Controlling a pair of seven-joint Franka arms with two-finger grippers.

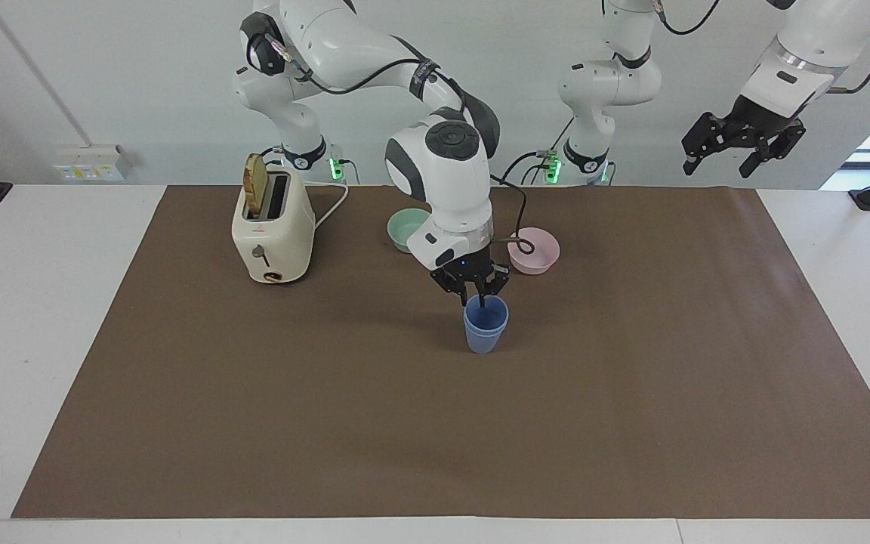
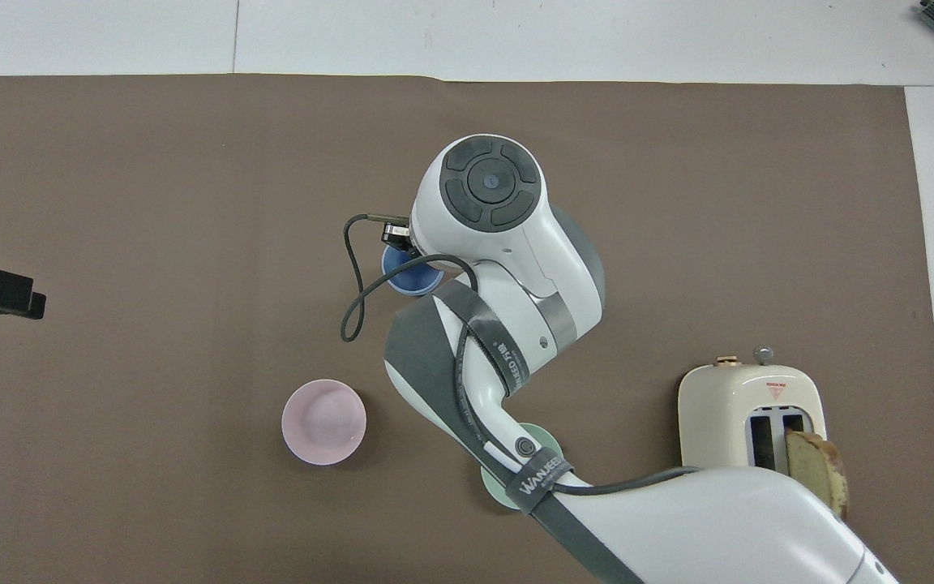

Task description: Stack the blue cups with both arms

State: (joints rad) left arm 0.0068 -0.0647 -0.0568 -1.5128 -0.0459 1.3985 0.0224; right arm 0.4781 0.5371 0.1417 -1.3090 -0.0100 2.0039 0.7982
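2 blue cups [image 1: 485, 332] nested under right pincer [image 1: 479, 296].

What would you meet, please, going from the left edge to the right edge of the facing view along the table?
toaster → green bowl → blue cups → pink bowl

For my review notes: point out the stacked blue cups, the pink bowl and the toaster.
stacked blue cups [image 1: 485, 331]: facing view, on the outer wall below the rim.
pink bowl [image 1: 534, 251]: facing view, on the inside of the bowl.
toaster [image 1: 273, 234]: facing view, on the cream front face.
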